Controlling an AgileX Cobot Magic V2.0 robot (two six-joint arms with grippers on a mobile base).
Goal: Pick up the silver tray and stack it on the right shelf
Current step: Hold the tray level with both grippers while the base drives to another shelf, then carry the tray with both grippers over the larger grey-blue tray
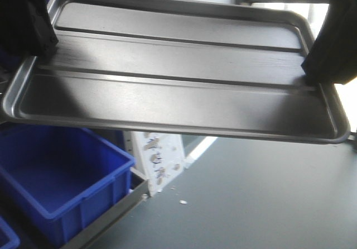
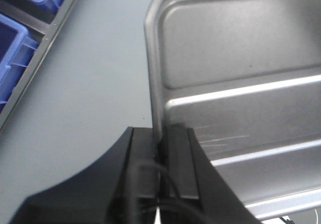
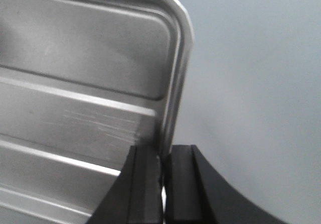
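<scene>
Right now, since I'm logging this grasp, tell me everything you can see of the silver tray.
The shiny rectangular stainless-steel tray has rounded corners, a low raised rim, two long ridges and faint scratches. It hangs above the grey floor, the left pincer and right pincer each clamped on a short-side rim.

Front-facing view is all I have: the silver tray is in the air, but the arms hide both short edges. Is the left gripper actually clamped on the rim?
Observer: Yes. The left wrist view shows the rim of the silver tray pinched inside the left gripper.
Operator: And the right side?
Observer: Same there. The right gripper pinches the opposite rim, one finger inside the tray and one outside.
Operator: Where along each edge?
Observer: Each grips between the ends of the two ridges.
</scene>
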